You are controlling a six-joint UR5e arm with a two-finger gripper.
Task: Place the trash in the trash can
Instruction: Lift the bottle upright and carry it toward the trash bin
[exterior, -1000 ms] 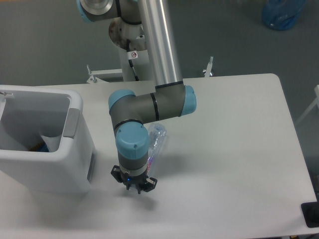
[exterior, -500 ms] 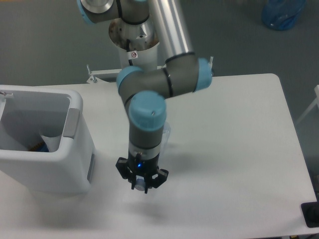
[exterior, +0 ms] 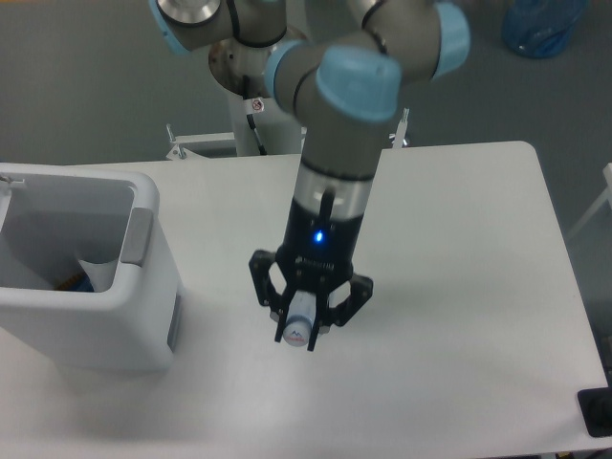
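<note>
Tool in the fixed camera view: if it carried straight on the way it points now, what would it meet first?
The tool points downward, shut on the bottle. Going straight on, the bottle's lower end would likely meet the bare white table first. Its height above the table cannot be judged from this one view.

White rectangular table (exterior: 459, 249) with rounded corners on grey floor (exterior: 86, 86); blue plastic bag (exterior: 543, 24) at top right, black object (exterior: 597, 413) at lower-right edge.
</note>
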